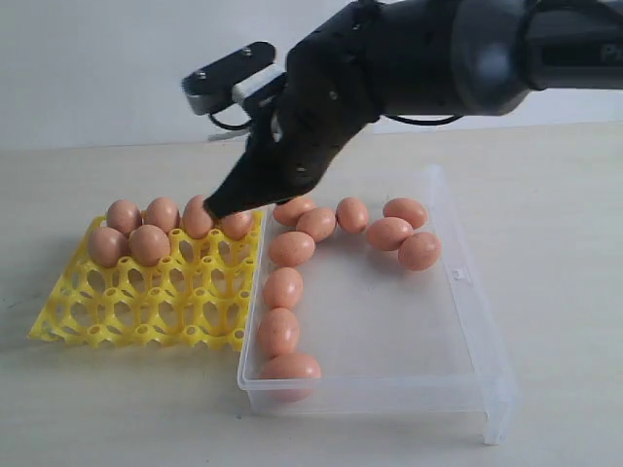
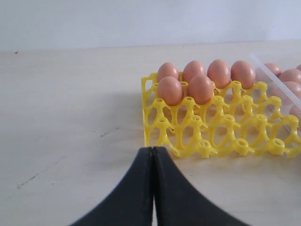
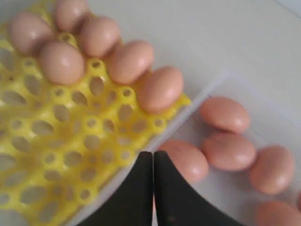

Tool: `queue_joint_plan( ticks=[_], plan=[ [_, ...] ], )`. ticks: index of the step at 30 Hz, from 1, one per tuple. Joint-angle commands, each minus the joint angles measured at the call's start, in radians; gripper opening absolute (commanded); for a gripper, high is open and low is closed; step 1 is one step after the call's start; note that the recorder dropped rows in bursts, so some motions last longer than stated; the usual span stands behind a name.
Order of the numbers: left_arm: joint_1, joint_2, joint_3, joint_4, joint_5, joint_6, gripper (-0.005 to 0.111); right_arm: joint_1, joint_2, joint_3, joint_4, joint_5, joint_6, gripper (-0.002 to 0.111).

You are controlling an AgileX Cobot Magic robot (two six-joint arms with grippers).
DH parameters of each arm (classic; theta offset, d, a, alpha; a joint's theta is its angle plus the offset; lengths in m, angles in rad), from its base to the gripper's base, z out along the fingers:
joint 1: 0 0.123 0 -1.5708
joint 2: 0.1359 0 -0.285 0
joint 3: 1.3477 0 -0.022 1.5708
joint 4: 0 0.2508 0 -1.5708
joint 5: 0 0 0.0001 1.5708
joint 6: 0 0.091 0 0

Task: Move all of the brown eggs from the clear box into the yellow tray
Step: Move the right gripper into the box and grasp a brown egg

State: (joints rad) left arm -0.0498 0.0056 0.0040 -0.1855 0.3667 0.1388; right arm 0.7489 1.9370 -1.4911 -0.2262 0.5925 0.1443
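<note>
On the pale bench [image 1: 565, 243], the risks are running from the biggest things down. The dark right arm [image 1: 409, 58] is reaching across and hanging over the seam where the clear box [image 1: 477, 292] is lying just beside the yellow tray [image 1: 146, 311], so a careless sweep is threatening to nudge the light box or shove the tray out of line. The brown eggs [image 1: 283, 288] are sitting in two places: six are filling the tray's far cups, and about ten are lying loose on the box floor, several touching, so a push on one is likely to send its neighbours rolling. The right pincer [image 1: 224, 207] is hanging with its jaws pressed together and holding nothing, its tip well above the eggs; coming down like this, it is risking a knock or a cracked shell rather than a grip. The left pincer [image 2: 153, 151] is hovering over bare bench in front of the tray, its jaws together and empty too. No brand, label or writing is showing legibly anywhere.
</note>
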Motion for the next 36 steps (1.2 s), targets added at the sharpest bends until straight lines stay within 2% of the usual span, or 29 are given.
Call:
queue_joint_plan(
  ticks=[1, 2, 6, 9, 12, 19, 23, 36],
  plan=[
    [0.001, -0.006, -0.004, -0.001, -0.01, -0.001, 0.0, -0.099, -0.027, 0.037, -0.041, 0.111, 0.023, 0.004],
    [0.001, -0.006, -0.004, -0.001, -0.01, -0.001, 0.0, -0.13, -0.02, 0.037, -0.039, 0.116, 0.041, 0.006],
    [0.001, -0.006, -0.004, -0.001, -0.01, -0.001, 0.0, -0.236, 0.027, 0.037, -0.001, 0.136, 0.027, 0.028],
    [0.001, -0.006, -0.004, -0.001, -0.01, -0.001, 0.0, -0.287, 0.061, 0.037, -0.005, 0.201, -0.084, 0.046],
    [0.001, -0.006, -0.004, -0.001, -0.01, -0.001, 0.0, -0.319, 0.093, 0.037, -0.036, 0.191, -0.144, 0.056],
    [0.001, -0.006, -0.004, -0.001, -0.01, -0.001, 0.0, -0.331, 0.157, 0.019, -0.039, -0.007, -0.191, 0.057],
    [0.001, -0.006, -0.004, -0.001, -0.01, -0.001, 0.0, -0.314, 0.19, -0.014, -0.039, -0.014, -0.281, 0.057],
    [0.001, -0.006, -0.004, -0.001, -0.01, -0.001, 0.0, -0.263, 0.23, -0.031, -0.063, -0.023, -0.323, 0.057]
  ],
)
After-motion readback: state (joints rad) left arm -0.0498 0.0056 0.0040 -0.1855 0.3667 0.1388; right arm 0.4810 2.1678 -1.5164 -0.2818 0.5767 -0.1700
